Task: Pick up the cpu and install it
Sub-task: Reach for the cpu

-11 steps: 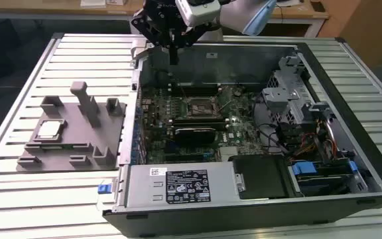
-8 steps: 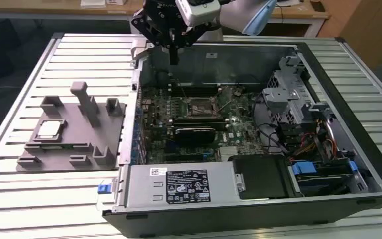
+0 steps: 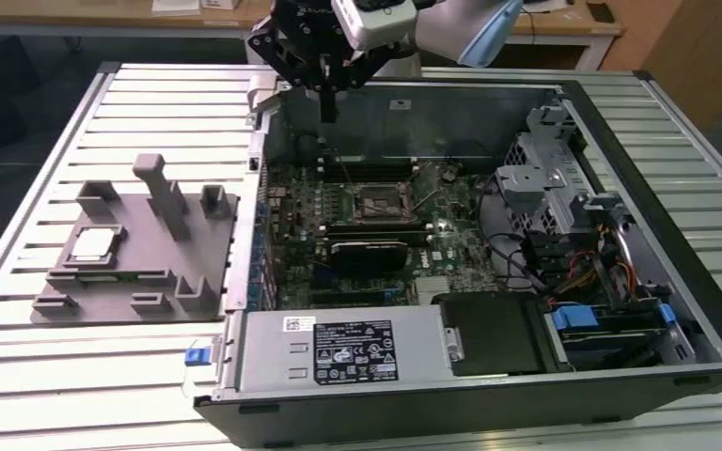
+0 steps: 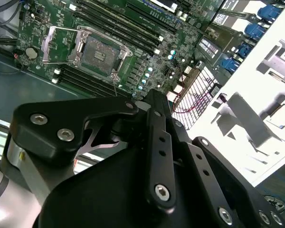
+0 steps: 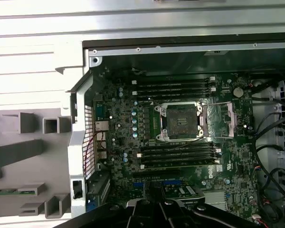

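Observation:
The cpu, a small silvery square chip, lies flat on the grey tray at the exterior view's left, outside the computer case. My gripper hangs high over the back wall of the open case, far from the cpu, its fingers pressed together, pointing down and holding nothing. Below it on the green motherboard, the socket stands uncovered and empty. Both wrist views show the socket with its metal load plate swung open beside it. The dark gripper linkage takes up much of the second wrist view.
A thin black card stands upright in front of the socket. Memory slots flank the socket. Drive cages and cables crowd the case's right side, and the power supply sits at its front. The tray carries tall grey posts.

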Tool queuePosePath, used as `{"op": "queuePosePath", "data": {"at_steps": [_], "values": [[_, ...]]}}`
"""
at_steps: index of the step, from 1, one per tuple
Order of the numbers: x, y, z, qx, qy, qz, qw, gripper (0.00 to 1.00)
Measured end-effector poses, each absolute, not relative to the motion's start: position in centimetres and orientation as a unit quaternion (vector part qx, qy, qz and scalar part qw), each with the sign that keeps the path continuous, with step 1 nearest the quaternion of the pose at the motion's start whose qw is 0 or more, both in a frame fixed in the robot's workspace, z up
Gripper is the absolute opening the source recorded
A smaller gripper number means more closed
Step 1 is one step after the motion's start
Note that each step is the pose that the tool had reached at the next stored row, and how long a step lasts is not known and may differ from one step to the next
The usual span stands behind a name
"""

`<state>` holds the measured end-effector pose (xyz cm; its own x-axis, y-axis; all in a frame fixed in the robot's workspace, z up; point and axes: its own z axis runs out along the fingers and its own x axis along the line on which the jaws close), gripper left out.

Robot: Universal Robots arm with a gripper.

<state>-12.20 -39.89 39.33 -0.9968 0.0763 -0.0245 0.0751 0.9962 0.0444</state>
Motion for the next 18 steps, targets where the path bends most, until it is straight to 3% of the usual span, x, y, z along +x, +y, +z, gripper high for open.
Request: {"op": "queuePosePath", "data": {"at_steps": [18], "values": [[-15.0,-39.9,39.3,0.038,0.999,0.022,0.013,0.11]]}}
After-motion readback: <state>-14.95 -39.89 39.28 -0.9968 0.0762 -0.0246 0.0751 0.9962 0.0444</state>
